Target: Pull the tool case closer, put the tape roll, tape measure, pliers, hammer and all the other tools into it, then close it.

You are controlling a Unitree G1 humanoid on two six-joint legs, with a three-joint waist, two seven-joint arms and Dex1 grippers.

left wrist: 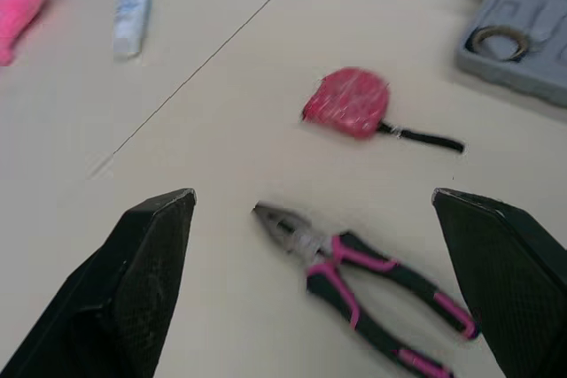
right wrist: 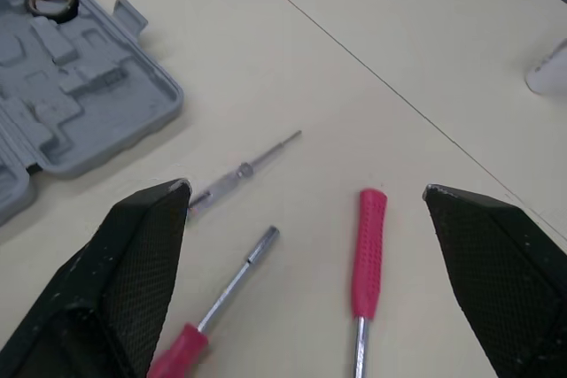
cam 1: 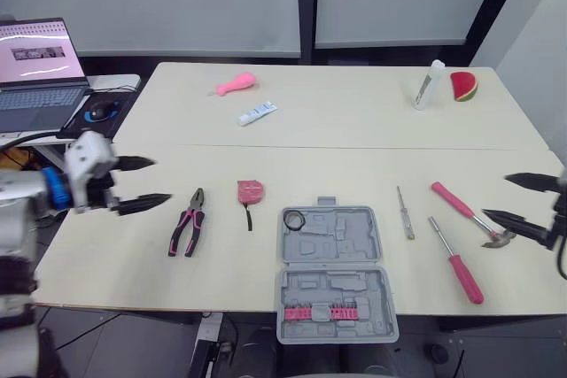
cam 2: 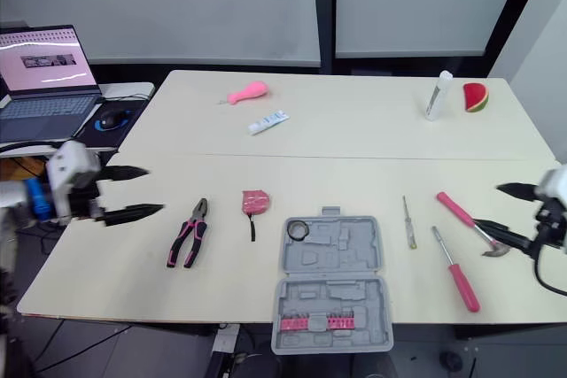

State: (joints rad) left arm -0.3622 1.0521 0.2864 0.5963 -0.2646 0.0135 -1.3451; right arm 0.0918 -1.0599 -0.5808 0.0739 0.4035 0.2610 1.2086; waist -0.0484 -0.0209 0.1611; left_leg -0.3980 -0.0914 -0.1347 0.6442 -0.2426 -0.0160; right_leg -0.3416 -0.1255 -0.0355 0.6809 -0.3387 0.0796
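The grey tool case [cam 1: 335, 272] lies open flat at the middle of the desk's [cam 1: 354, 135] near edge. Its 2 moulded halves are hinged together, and the near half carries a row of pink bits [cam 1: 328, 312] and reaches past that edge. A black tape roll [cam 1: 294, 219] sits in the far-left recess of the far half.

Left of the case lie the pink tape measure [cam 1: 251, 191], its black strap trailing toward the near edge, and the pink-and-black pliers [cam 1: 188, 222]. To the right lie a slim tester screwdriver [cam 1: 405, 212], a pink-handled screwdriver [cam 1: 456, 260] and a pink-handled hammer [cam 1: 467, 212].

The left gripper [cam 1: 162, 181] hovers over the left edge with its jaws open and empty. The right gripper [cam 1: 496, 196] sits at the right edge with its jaws spread, close to the hammer's head.

The left wrist view frames the pliers and tape measure between its fingers. The right wrist view frames both screwdrivers, the hammer handle and the case's corner. The head views add a laptop [cam 1: 40, 68] off the far-left corner.
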